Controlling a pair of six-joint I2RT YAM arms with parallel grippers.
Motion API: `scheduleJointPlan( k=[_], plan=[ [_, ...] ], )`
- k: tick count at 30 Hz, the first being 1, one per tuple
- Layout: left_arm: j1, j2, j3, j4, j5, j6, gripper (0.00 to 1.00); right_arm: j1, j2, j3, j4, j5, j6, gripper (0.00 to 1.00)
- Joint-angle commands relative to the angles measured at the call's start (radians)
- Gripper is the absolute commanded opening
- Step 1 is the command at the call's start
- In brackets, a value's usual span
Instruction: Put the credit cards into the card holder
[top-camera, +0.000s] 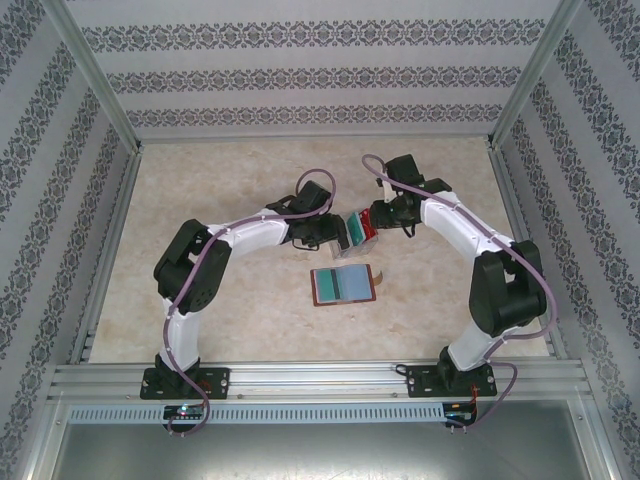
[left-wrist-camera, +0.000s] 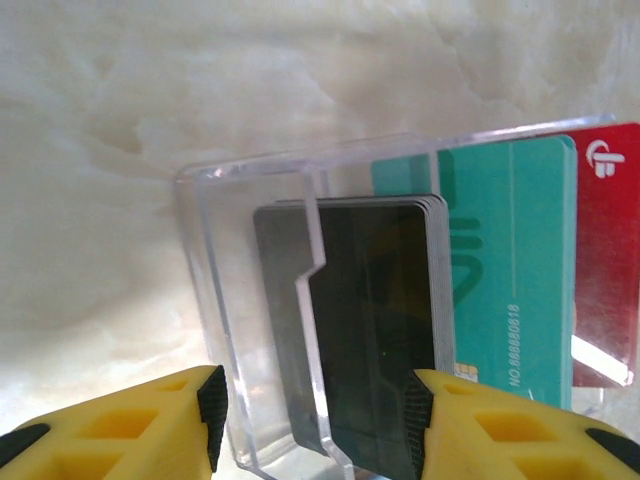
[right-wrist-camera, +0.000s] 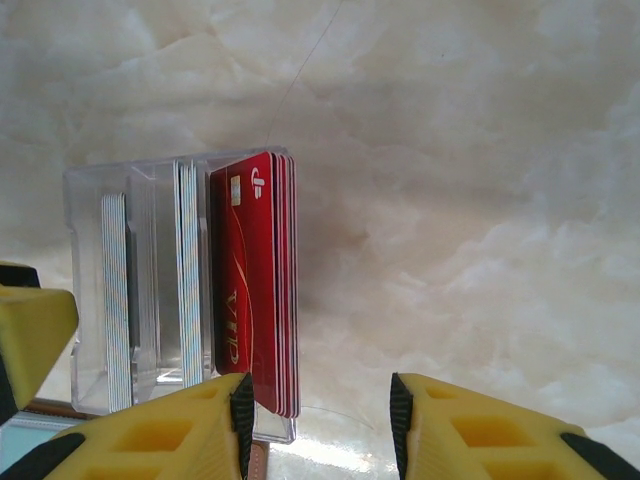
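The credit cards (left-wrist-camera: 510, 270) are stacked by colour in the compartments of a clear tray (left-wrist-camera: 215, 300) at the middle of the table (top-camera: 250, 330), between the two grippers. The card holder (top-camera: 343, 285) is laid open just on the near side of the tray. The right gripper (right-wrist-camera: 317, 430) is spread, with the end of the red stack (right-wrist-camera: 255, 290) taken between its fingers, close to one pad and plainly apart from the other. The left gripper (left-wrist-camera: 315, 430) is set astride the compartment of dark grey cards (left-wrist-camera: 380, 330); whether its pads press cannot be told. Should the right fingers be closed here, several red cards could be pinched together. The light tray could also be dragged or tipped if it is not steadied. The faces of the teal and dark grey cards are given by the left wrist view, whereas edges are presented in the right wrist view. The holder's outline and its place are best read from above.
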Motion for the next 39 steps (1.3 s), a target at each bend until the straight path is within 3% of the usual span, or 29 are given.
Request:
scheduleJointPlan(
  k=[1,18,30,39],
  plan=[
    [0.011,-0.017,-0.003,-0.003,-0.025,-0.018,0.5,-0.01,0.014,0.028,-0.001,-0.029,0.004,0.44],
    [0.028,0.066,-0.001,-0.017,-0.007,-0.019,0.38,-0.005,0.169,0.114,-0.031,-0.073,0.02,0.48],
    [0.028,0.067,-0.012,-0.023,-0.006,-0.013,0.36,0.001,0.229,0.127,-0.047,0.062,0.016,0.48],
    [0.027,0.06,-0.017,-0.024,-0.006,-0.014,0.36,0.006,0.147,0.125,-0.038,0.093,-0.001,0.46]
  ],
)
